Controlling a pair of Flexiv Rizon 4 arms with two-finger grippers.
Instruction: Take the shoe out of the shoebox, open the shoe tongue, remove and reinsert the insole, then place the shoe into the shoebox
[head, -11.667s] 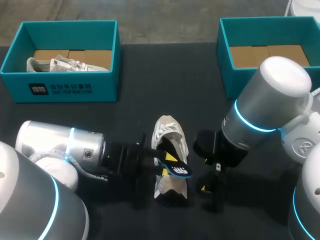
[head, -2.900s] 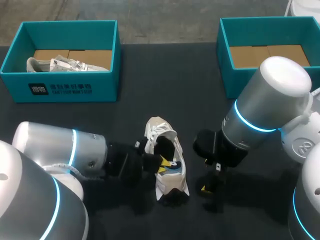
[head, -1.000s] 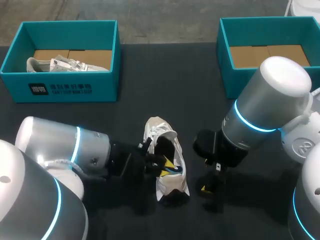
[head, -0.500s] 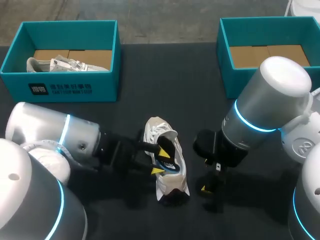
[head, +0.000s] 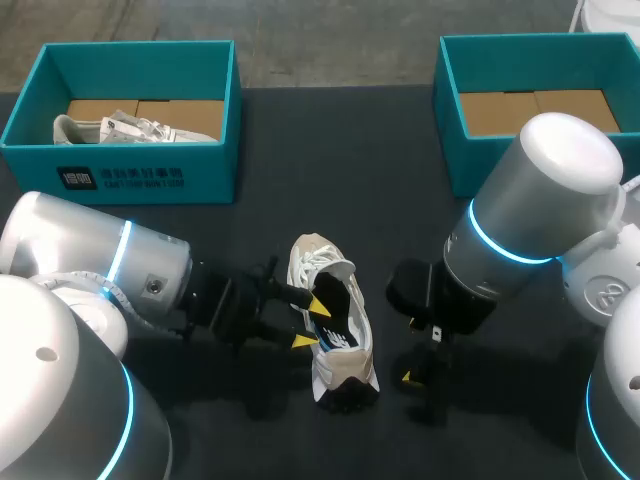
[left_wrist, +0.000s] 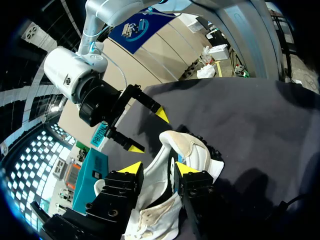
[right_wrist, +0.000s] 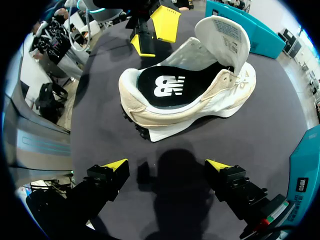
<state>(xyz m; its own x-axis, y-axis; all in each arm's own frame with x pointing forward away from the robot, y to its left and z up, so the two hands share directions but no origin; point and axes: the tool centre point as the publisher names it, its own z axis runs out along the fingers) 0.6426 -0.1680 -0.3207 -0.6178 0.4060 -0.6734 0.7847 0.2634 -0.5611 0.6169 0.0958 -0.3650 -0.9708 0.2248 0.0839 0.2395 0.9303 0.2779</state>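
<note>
A white sneaker (head: 342, 362) stands on the dark table between my two arms, its tongue (right_wrist: 222, 42) lifted back. A black insole (right_wrist: 167, 87) with a white logo lies flat inside it. My left gripper (head: 310, 322) is open beside the shoe's left side, its yellow tips near the collar and holding nothing. In the left wrist view the gripper (left_wrist: 157, 169) has the shoe's (left_wrist: 192, 150) rim just ahead of its open fingers. My right gripper (right_wrist: 166, 165) hangs wide open to the right of the shoe (right_wrist: 185, 107), a short way off it.
A teal shoebox (head: 130, 180) at the back left holds another white shoe (head: 130, 128). A second teal shoebox (head: 452, 120) at the back right shows only its cardboard floor. Bare dark tabletop lies between the boxes and the sneaker.
My left gripper has opened, let go of the insole and drawn back to the left. The insole now lies flat in the shoe. The right arm has not moved.
</note>
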